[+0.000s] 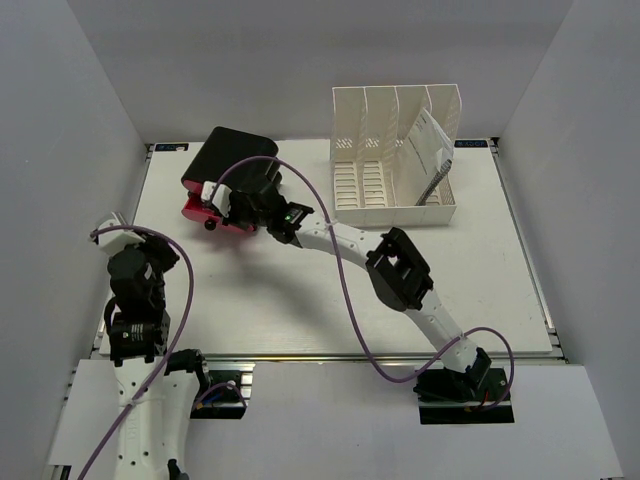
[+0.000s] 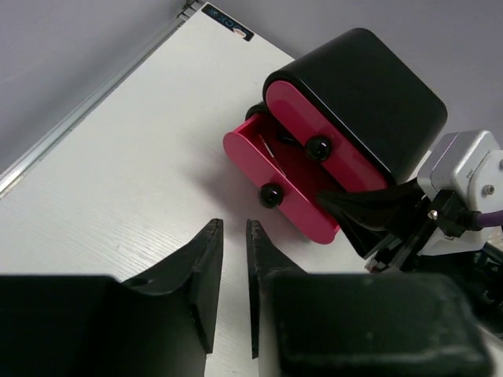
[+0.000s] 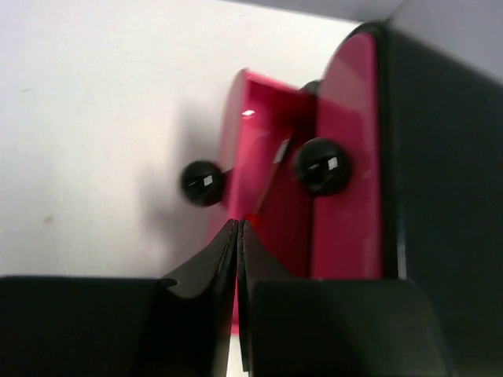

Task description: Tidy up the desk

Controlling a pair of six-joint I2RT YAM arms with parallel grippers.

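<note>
On the white desk point(image 1: 300, 300) at the back left stands a black drawer box point(image 1: 235, 160) with red fronts and black knobs. Its lower red drawer point(image 2: 287, 177) is pulled out. My right gripper point(image 3: 238, 224) reaches across to it, its jaws shut and empty over the red drawer point(image 3: 267, 157). The same gripper point(image 1: 225, 212) shows from above at the drawer. My left gripper point(image 2: 234, 224) hovers over bare desk point(image 2: 118, 173) just short of the drawer, with a narrow gap between its fingers and nothing in it.
A white slotted file rack point(image 1: 385, 180) stands at the back right, with a booklet point(image 1: 430, 150) leaning in its right slot. Grey walls close in on three sides. A silver rail point(image 1: 330, 355) runs along the near edge.
</note>
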